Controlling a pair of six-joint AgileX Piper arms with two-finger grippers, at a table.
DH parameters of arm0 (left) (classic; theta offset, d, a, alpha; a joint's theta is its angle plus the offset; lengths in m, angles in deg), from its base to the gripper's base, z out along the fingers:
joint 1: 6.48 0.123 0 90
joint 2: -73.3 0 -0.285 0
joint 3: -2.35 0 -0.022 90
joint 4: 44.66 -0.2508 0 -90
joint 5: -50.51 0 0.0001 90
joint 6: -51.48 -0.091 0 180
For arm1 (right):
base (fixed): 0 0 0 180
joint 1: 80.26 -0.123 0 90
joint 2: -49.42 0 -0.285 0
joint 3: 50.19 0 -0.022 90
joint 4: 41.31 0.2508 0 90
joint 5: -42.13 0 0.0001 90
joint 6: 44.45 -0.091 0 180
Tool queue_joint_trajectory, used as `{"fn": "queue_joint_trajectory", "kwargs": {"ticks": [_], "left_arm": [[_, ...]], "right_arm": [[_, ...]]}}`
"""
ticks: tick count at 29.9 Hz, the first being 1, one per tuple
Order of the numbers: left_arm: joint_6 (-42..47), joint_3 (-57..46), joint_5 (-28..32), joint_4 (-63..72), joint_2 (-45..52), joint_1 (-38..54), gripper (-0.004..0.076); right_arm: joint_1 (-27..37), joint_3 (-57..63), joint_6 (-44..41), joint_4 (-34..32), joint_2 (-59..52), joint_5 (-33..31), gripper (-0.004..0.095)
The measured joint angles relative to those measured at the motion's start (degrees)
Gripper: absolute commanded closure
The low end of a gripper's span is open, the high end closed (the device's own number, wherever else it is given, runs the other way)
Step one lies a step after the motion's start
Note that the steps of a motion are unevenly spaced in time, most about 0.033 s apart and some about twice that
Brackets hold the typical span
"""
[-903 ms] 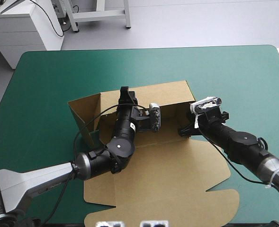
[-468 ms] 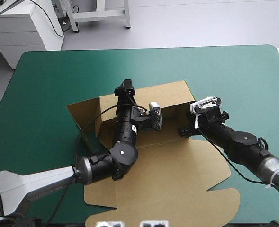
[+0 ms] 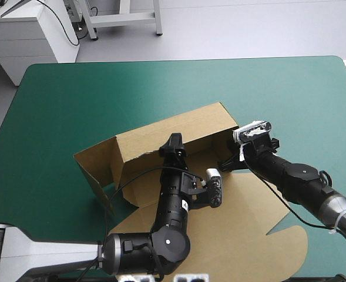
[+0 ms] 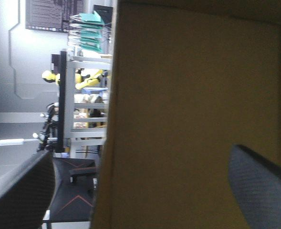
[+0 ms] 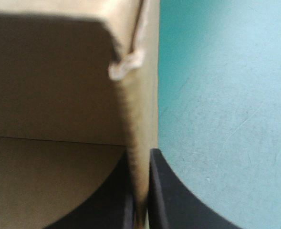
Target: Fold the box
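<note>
Brown box (image 3: 178,126) of matt, creased board, mid-table on the teal-green cover (image 3: 290,88): back and left walls raised, round-cut lid flat toward the near edge. Right gripper (image 5: 140,162) pinches the frayed right wall. Left gripper (image 3: 174,141) gapes wide; its arm hides part of the box floor.

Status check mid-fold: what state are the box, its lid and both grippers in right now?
box: walls raised, front open.
lid: lying flat on the table, toward its near edge.
left gripper: open, facing a raised wall.
right gripper: shut on the box's right wall edge.
</note>
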Motion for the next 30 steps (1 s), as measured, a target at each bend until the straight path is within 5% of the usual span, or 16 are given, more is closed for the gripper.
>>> {"fn": "queue_joint_trajectory", "kwargs": {"ticks": [3, 5, 10, 17, 22, 30], "left_arm": [[0.0, 0.0, -0.12, 3.63, 0.0, -1.54, 0.0059], [0.05, 0.0, -0.16, 5.03, 0.0, -1.91, 0.0161], [-0.02, 0.0, -0.37, 6.73, 0.24, -1.86, 0.0726], [-4.87, 0.0, 4.56, 14.3, 6.95, 2.53, 0.071], [-14.51, 0.0, 12.12, 29.01, 14.82, 8.39, 0.071], [-30.12, 0.0, 16.11, 48.46, 26.29, 22.98, 0.071]], "right_arm": [[0.0, 0.0, 0.0, 0.0, 0.0, 0.07, 0.0928], [0.0, 0.0, 0.0, 0.0, 0.0, 0.48, 0.0928], [0.0, 0.0, 0.0, 0.0, 0.0, 2.6, 0.0928], [0.0, 0.0, 0.0, 0.17, 0.0, 3.28, 0.0928], [0.0, 0.0, 0.0, 0.17, 0.0, 3.47, 0.0928], [0.0, 0.0, 0.0, 0.18, 0.0, 3.7, 0.0928]]}}
